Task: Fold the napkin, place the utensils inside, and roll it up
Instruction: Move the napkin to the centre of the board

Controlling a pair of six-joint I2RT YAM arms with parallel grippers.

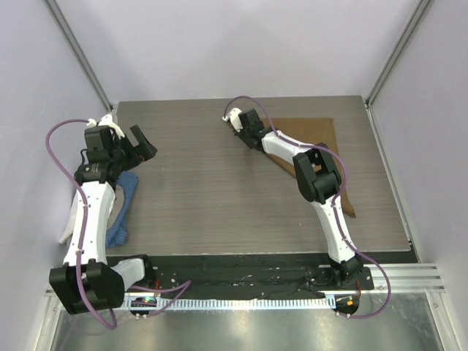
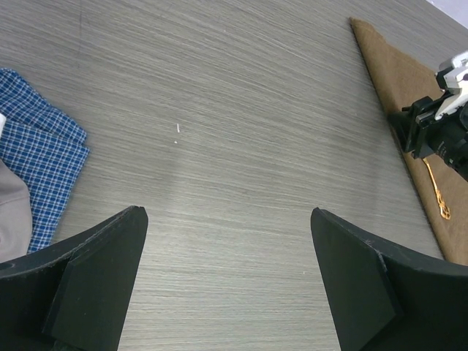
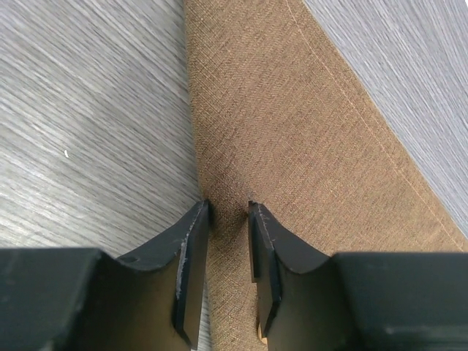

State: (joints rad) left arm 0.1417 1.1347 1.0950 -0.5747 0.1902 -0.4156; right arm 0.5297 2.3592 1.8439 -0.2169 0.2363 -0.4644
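Note:
The tan-brown napkin (image 1: 311, 130) lies folded in a triangle at the back right of the table. It also shows in the left wrist view (image 2: 395, 73) and the right wrist view (image 3: 292, 110). My right gripper (image 1: 243, 130) is down on the napkin's left edge, and its jaws (image 3: 228, 208) are nearly closed with a ridge of the cloth between them. My left gripper (image 1: 130, 148) hangs wide open and empty over bare table at the left (image 2: 228, 219). The spoon is not clearly in view. Only a thin gold line (image 2: 439, 191) shows on the napkin below the right gripper.
A blue checked cloth (image 1: 121, 219) (image 2: 36, 146) lies at the left edge beside the left arm, with a pale cloth (image 2: 11, 212) next to it. White walls enclose the table on three sides. The arm bases stand at the near edge.

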